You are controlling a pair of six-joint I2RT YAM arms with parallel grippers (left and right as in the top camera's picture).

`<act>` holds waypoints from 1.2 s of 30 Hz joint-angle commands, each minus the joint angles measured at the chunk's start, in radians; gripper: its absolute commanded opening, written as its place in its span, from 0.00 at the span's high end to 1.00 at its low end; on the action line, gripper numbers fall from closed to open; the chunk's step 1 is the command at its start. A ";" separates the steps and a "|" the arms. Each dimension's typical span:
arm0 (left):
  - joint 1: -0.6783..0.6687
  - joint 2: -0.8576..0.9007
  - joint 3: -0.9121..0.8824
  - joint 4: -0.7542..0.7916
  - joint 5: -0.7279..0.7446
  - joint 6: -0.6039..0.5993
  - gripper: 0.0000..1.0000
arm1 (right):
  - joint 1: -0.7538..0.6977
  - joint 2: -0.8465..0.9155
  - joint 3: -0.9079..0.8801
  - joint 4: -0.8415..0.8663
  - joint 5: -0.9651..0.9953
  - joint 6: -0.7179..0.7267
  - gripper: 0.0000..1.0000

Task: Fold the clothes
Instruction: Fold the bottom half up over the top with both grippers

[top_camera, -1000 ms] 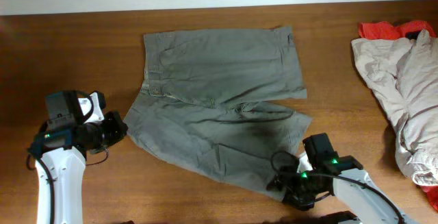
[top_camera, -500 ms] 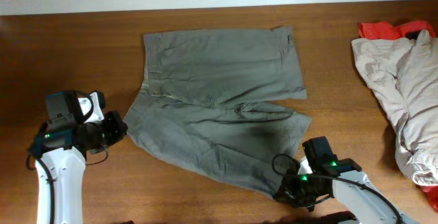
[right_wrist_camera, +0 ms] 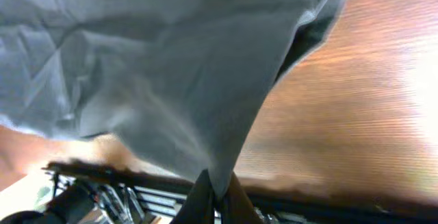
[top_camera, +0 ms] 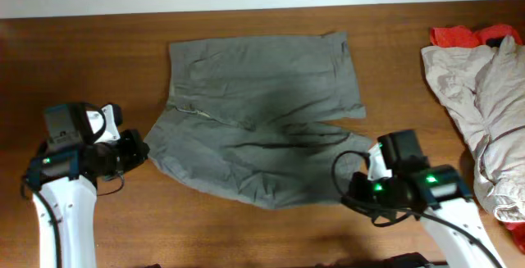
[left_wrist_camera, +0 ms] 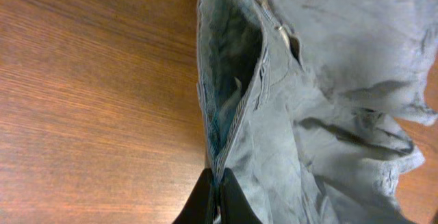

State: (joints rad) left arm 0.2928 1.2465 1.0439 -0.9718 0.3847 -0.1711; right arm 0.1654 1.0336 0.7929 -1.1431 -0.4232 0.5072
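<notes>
A pair of grey-olive shorts (top_camera: 262,129) lies spread across the middle of a wooden table (top_camera: 82,63), waistband (left_wrist_camera: 236,125) to the left and the two wide legs running out to the right, as two robot arms grip it from the near side. The left gripper (top_camera: 141,149) sits at the near-left corner of the garment, its dark fingers (left_wrist_camera: 233,200) pressed together on the edge of the waistband, where the wrist camera shows the striped inner lining and the opening gaping just above the pinch. The right gripper (top_camera: 351,188) is at the near-right end, its fingers (right_wrist_camera: 229,198) clamped on the hem of the near leg; seen from that wrist, the cloth (right_wrist_camera: 171,66) rises off the table and hangs in soft folds from the pinch, with bare wood showing behind it. From overhead, the far leg lies flat and smooth towards the back edge of the table, while the near leg is rumpled and creased between the two grippers. A pale beige garment (top_camera: 484,96) is heaped at the right end of the table, well apart from the shorts, with a red cloth (top_camera: 463,35) showing at its far edge
</notes>
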 commanded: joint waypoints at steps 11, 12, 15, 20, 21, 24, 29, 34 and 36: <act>-0.003 -0.196 0.172 -0.200 -0.007 0.031 0.99 | 0.006 -0.166 0.334 -0.248 0.129 -0.028 0.96; -0.003 -0.196 0.179 -0.209 -0.007 0.031 1.00 | 0.006 -0.169 0.362 -0.256 0.129 -0.028 0.96; -0.003 -0.196 0.182 -0.217 -0.007 0.031 1.00 | 0.006 -0.166 0.450 -0.267 0.117 -0.028 0.96; -0.003 -0.195 0.182 -0.193 -0.008 0.031 1.00 | 0.006 -0.104 0.558 -0.266 0.118 -0.029 0.96; -0.003 -0.195 0.182 -0.181 -0.008 0.031 1.00 | 0.006 -0.079 0.571 -0.262 0.118 -0.029 0.96; -0.003 -0.188 0.182 -0.136 -0.008 0.031 1.00 | 0.006 0.002 0.581 -0.229 0.118 -0.030 0.96; -0.003 -0.129 0.182 -0.071 -0.015 0.033 0.99 | 0.006 0.190 0.582 -0.119 0.118 -0.057 0.96; -0.003 -0.005 0.182 0.001 -0.014 0.053 0.99 | 0.003 0.317 0.583 -0.011 0.126 -0.124 0.96; -0.003 0.052 0.182 0.043 -0.006 0.053 1.00 | 0.003 0.355 0.583 0.033 0.140 -0.137 0.96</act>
State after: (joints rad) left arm 0.2928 1.2362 1.2072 -0.9634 0.3843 -0.1448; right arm 0.1654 1.3624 1.3632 -1.1416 -0.3103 0.4183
